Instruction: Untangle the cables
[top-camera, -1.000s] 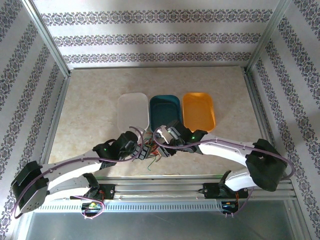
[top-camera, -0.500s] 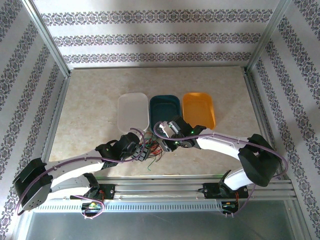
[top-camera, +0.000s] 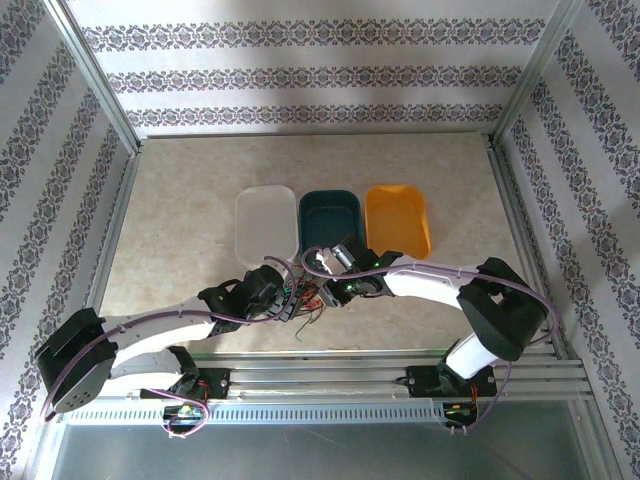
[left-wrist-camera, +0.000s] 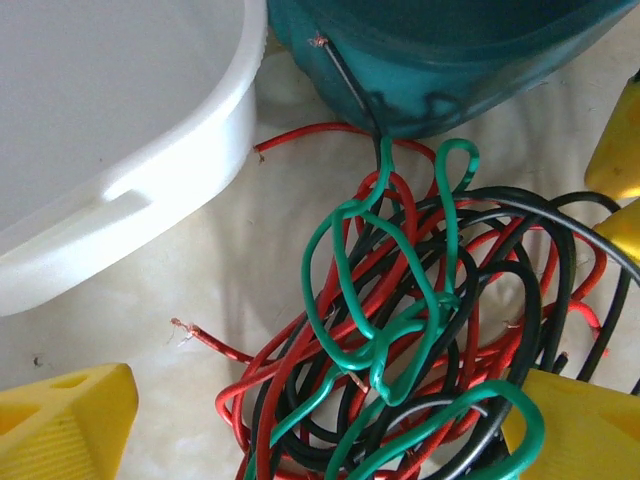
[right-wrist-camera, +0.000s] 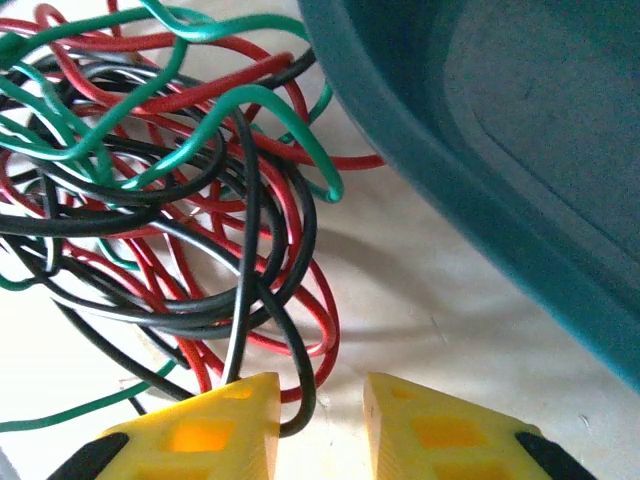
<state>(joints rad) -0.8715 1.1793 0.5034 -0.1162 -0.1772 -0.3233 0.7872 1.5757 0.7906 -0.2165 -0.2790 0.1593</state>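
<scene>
The cables (top-camera: 310, 303) lie as one red, green and black tangle on the table, just in front of the teal tray (top-camera: 330, 215). My left gripper (top-camera: 287, 300) is at the bundle's left side. In the left wrist view it (left-wrist-camera: 320, 440) stands wide open, its yellow fingers on either side of the cables (left-wrist-camera: 400, 330). My right gripper (top-camera: 330, 290) is at the bundle's right side. In the right wrist view it (right-wrist-camera: 320, 430) is narrowly open, with a black loop of the cables (right-wrist-camera: 170, 180) resting inside its left finger, unclamped.
A white tray (top-camera: 265, 225), the teal tray and an orange tray (top-camera: 397, 220) stand side by side behind the bundle. The teal tray's wall (right-wrist-camera: 520, 150) is close to my right gripper, and the white tray's rim (left-wrist-camera: 100, 150) is close to my left. A metal rail (top-camera: 330, 360) runs along the near edge.
The right arm has swung left and down onto the bundle, and its jaws have narrowed. The left arm has lowered slightly toward the cables.
</scene>
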